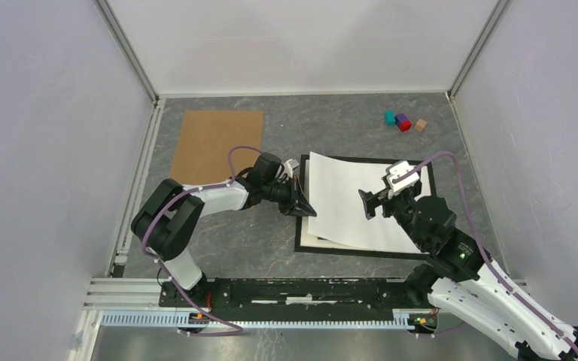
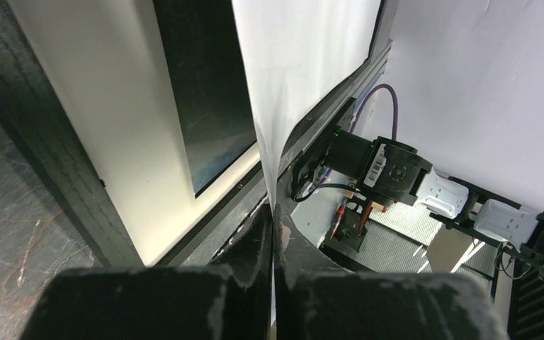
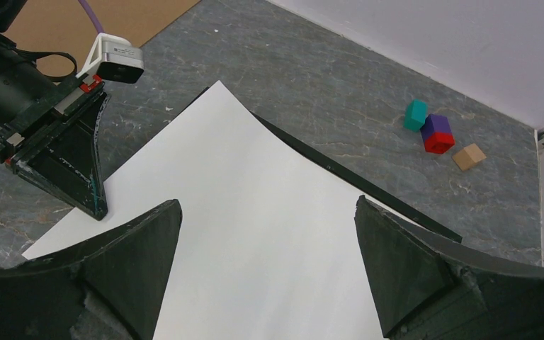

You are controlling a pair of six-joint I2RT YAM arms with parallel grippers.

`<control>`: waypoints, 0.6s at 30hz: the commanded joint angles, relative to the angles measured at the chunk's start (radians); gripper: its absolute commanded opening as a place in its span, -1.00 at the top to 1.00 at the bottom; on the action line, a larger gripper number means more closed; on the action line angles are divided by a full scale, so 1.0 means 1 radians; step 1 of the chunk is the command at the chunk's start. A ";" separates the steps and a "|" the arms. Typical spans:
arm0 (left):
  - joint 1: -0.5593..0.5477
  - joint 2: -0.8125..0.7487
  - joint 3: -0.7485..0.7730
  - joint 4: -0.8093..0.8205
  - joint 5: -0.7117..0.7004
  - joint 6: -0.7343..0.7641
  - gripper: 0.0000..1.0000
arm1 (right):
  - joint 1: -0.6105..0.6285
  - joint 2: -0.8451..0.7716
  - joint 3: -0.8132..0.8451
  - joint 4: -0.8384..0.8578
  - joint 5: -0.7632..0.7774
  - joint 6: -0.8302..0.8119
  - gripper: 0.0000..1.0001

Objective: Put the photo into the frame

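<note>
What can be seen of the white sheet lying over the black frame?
The white sheet is a large, thin rectangle, plain white on the side that shows, with no print visible. It lies over the black frame, nearly covering it, and bows upward. The shut left gripper pinches its left edge. The open right gripper hangs above its middle; it does not touch the sheet.

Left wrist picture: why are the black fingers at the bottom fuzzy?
Left wrist view: the left fingers sit too near the lens, so they blur; the white sheet they pinch sharpens further off. Right wrist view: the right fingers look soft too, the coloured blocks crisp.
</note>
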 commanded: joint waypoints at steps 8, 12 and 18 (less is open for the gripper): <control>-0.050 0.046 0.006 0.056 -0.114 -0.025 0.96 | 0.000 -0.027 -0.008 0.036 0.011 0.027 -0.96; -0.051 0.053 0.031 -0.011 -0.137 0.019 0.92 | 0.001 -0.029 -0.019 0.048 0.008 0.029 -0.96; -0.051 -0.021 0.053 -0.219 -0.236 0.149 -0.06 | 0.001 -0.014 -0.028 0.058 0.003 0.029 -0.96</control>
